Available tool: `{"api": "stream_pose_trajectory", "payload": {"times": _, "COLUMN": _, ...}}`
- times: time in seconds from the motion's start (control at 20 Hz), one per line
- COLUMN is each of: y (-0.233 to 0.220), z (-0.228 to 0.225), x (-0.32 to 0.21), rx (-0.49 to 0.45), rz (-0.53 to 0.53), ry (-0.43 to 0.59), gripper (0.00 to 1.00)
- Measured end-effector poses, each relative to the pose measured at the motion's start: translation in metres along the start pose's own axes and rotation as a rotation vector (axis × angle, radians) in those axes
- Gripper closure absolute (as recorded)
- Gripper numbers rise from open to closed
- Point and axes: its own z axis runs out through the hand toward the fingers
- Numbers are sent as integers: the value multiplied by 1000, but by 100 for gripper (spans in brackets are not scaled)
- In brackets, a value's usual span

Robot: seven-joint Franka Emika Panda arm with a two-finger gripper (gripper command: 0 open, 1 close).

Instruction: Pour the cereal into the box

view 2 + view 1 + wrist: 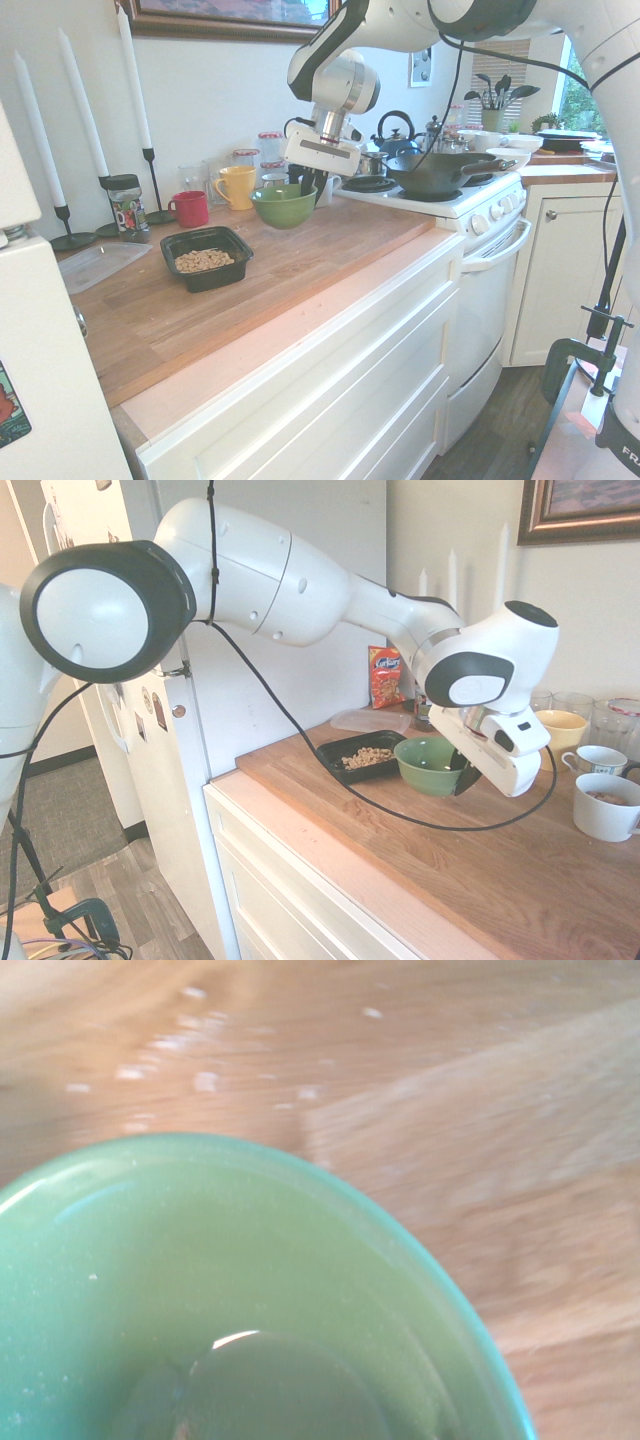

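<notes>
Gripper [309, 186] fully closed on green bowl [284, 205] rim, bowl just above wooden counter [330, 250], cereal [203, 260] heaped in black box [232, 262], box at bowl's 8 o'clock in second exterior view, red mug [189, 208] at 10 o'clock.

Cereal [204, 260] lies in box [232, 246] on counter [330, 250]. Bowl [283, 205] is held just above same counter, near box, toward stove [450, 195]. Lidded container [95, 266] lies beside box, on side away from bowl. Mugs [190, 209] stand behind, by wall. Gripper [312, 185] at bowl's rim.
</notes>
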Motion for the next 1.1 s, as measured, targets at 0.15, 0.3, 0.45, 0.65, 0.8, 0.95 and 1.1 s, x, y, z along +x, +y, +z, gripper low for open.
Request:
{"api": "stream_pose_trajectory", "payload": {"times": 0.15, "y": 6, "z": 14, "x": 9, "rx": -18, "rz": 0, "ry": 18, "gripper": 100}}
{"api": "stream_pose_trajectory", "payload": {"times": 0.3, "y": 7, "z": 16, "x": 16, "rx": -15, "rz": -8, "ry": 25, "gripper": 100}}
{"api": "stream_pose_trajectory", "payload": {"times": 0.45, "y": 6, "z": 16, "x": 22, "rx": -14, "rz": -12, "ry": 26, "gripper": 0}}
{"api": "stream_pose_trajectory", "payload": {"times": 0.65, "y": 9, "z": 17, "x": 24, "rx": -15, "rz": -11, "ry": 21, "gripper": 0}}
{"api": "stream_pose_trajectory", "payload": {"times": 0.8, "y": 11, "z": 16, "x": 26, "rx": -16, "rz": -20, "ry": 22, "gripper": 0}}
{"api": "stream_pose_trajectory", "payload": {"times": 0.95, "y": 15, "z": 14, "x": 29, "rx": -36, "rz": -31, "ry": 36, "gripper": 0}}
{"api": "stream_pose_trajectory", "payload": {"times": 1.1, "y": 14, "z": 8, "x": 29, "rx": -86, "rz": -82, "ry": 77, "gripper": 0}}
